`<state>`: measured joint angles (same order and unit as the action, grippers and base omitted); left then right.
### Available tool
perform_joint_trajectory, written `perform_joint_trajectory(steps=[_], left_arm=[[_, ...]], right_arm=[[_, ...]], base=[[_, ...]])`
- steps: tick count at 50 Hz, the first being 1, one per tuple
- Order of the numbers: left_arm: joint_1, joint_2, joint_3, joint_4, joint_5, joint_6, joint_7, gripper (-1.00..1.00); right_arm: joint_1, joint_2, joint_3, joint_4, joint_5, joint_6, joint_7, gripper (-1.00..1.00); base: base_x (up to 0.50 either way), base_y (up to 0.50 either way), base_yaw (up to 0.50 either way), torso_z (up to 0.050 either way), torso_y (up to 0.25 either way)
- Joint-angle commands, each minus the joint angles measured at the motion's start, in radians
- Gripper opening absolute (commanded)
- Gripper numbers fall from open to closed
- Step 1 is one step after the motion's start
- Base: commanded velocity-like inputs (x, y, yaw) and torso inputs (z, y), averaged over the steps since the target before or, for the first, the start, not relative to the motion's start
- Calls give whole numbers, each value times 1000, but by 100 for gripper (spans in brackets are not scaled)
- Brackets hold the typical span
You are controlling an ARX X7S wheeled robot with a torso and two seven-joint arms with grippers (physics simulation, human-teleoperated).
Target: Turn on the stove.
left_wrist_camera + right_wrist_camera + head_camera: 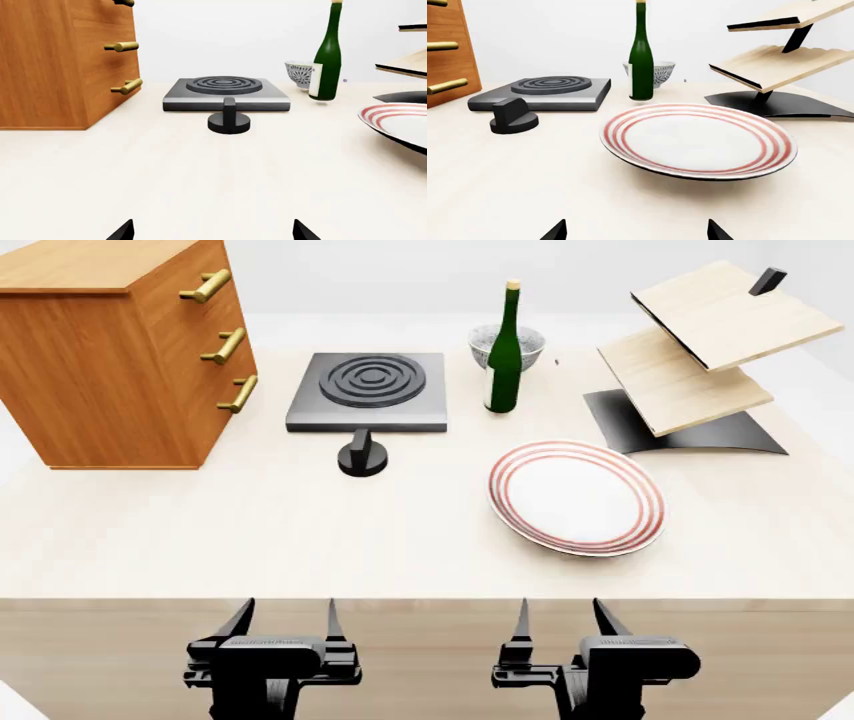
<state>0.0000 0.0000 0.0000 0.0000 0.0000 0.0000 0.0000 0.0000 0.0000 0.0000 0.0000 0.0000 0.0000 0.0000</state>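
The stove (368,392) is a flat dark grey slab with a ringed burner, at the table's back centre-left. Its separate black round knob (362,458) stands just in front of it on the table. Stove (225,93) and knob (229,121) show straight ahead in the left wrist view, and at the left in the right wrist view, stove (544,93) and knob (513,118). My left gripper (284,622) and right gripper (559,620) are both open and empty, held at the table's near edge, far from the knob.
A wooden drawer cabinet (114,350) stands left of the stove. A green bottle (505,350) and a patterned bowl (509,344) stand to its right. A red-rimmed white plate (575,497) lies centre-right. A tilted wooden shelf rack (701,355) stands at the back right.
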Motion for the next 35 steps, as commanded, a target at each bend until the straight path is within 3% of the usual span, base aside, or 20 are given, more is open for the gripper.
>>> perform_joint_trajectory(steps=[1,9,13,15,17,19,25,30,35], left_arm=[[1,-20,23,0,-19,2,-23,100],[-39,-36,34,-36,-44,-133,-78,100],[-67,-43,41,-48,-30,-211,-121,100],[-82,-61,53,30,-15,-261,-126,100],[-93,-82,35,239,-72,-444,-92,100],[-103,-95,32,343,-78,-526,-98,100],[-281,-107,-93,746,-252,-1139,-81,100],[-389,-93,-177,881,-326,-1375,-76,100],[-395,-97,-171,868,-327,-1360,-82,100]], right_arm=[[1,55,-66,2,55,-4,66,100],[13,72,-93,19,90,17,39,100],[36,67,-88,26,53,89,109,100],[63,68,-62,-20,73,209,137,100],[60,85,-56,-161,106,346,128,100],[58,101,-53,-274,135,437,119,100],[181,151,13,-720,251,976,159,100],[281,143,90,-911,340,1219,165,100],[285,136,106,-891,345,1210,167,100]], base=[[0,0,0,0,0],[0,0,0,0,0],[0,0,0,0,0],[0,0,0,0,0],[0,0,0,0,0],[0,0,0,0,0],[0,0,0,0,0],[0,0,0,0,0],[0,0,0,0,0]])
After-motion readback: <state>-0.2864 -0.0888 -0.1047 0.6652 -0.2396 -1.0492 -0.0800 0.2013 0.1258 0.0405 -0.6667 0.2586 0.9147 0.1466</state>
